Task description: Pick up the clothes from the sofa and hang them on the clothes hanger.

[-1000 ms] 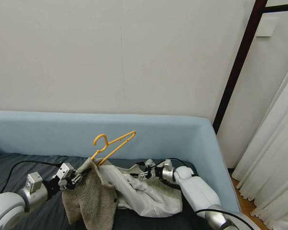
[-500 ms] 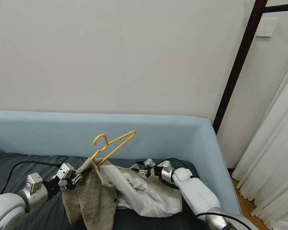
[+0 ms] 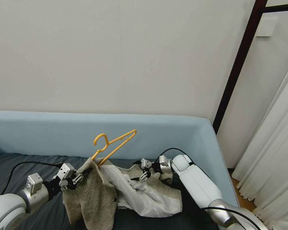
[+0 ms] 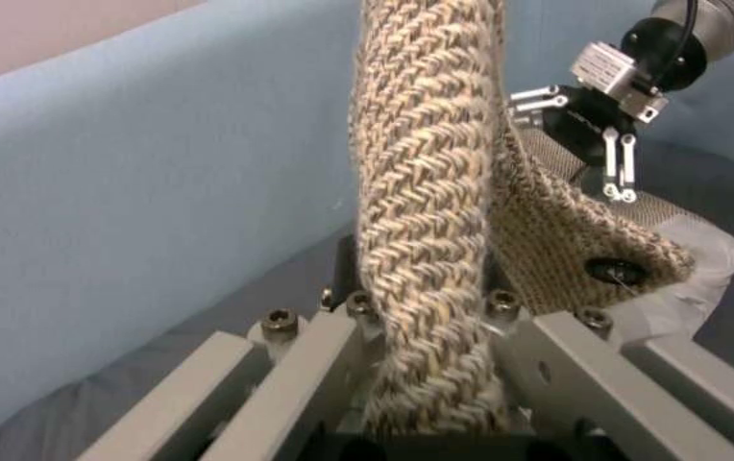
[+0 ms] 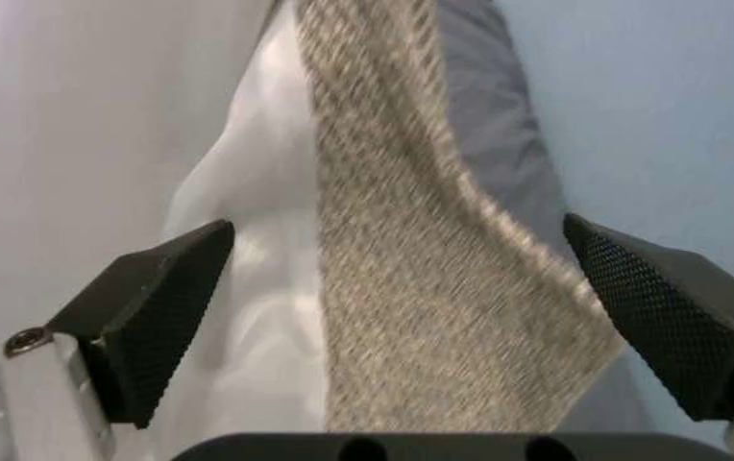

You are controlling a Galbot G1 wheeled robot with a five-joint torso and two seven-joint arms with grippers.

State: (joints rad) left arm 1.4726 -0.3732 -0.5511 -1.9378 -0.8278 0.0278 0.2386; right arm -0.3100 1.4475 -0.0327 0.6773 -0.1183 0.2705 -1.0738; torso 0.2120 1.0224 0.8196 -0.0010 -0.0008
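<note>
Our left gripper [image 3: 73, 181] is pinched tight on a thick fold of the garment [image 3: 134, 194]. It holds that edge up off the sofa [image 3: 48, 132] seat, so the cloth hangs in a drape rather than lying flat. We judge the hold is meant to present the neck to the hanger [image 3: 114, 145]. The hanger stands tilted just above the raised edge, hook uppermost. Its lower end seems to run into the cloth, though we cannot tell how far. Our right gripper [image 3: 145, 171] hovers over the garment's other end, toward the sofa's right arm. Its fingers are spread wide with nothing between them, placed, we think, to take the far side. The garment is a coarse beige-and-cream knit with a dark button [image 4: 615, 271] near one edge. Its smooth white lining is turned outward in the middle. It lies crumpled on the dark seat between the two grippers.
</note>
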